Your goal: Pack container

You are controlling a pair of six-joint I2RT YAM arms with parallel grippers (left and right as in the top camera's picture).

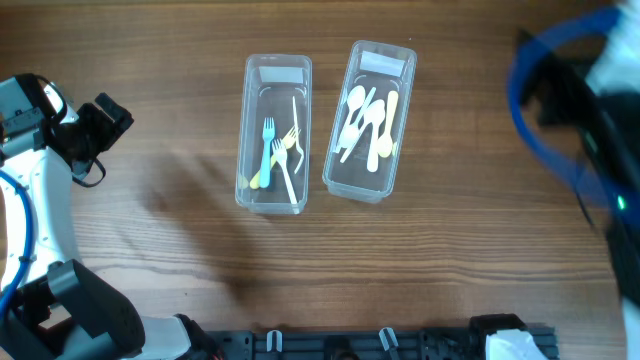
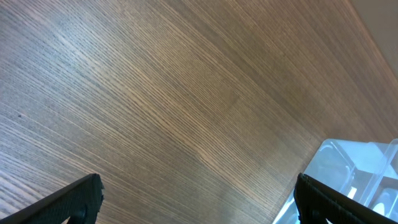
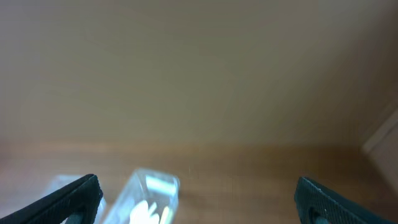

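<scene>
Two clear plastic containers stand side by side at the table's middle. The left container (image 1: 274,134) holds several forks, blue, yellow and white. The right container (image 1: 369,120) holds several white and yellow spoons. My left gripper (image 1: 108,125) is open and empty at the far left, well away from both. Its wrist view shows bare wood between the fingers (image 2: 198,198) and a container corner (image 2: 348,174) at lower right. My right arm is a blur at the right edge; its gripper (image 3: 198,199) is open and empty, with the spoon container (image 3: 149,199) seen blurred below.
The wooden table (image 1: 450,250) spreads all around the containers. A black rail with clips (image 1: 380,345) runs along the front edge. A blue cable (image 1: 540,120) loops by the right arm.
</scene>
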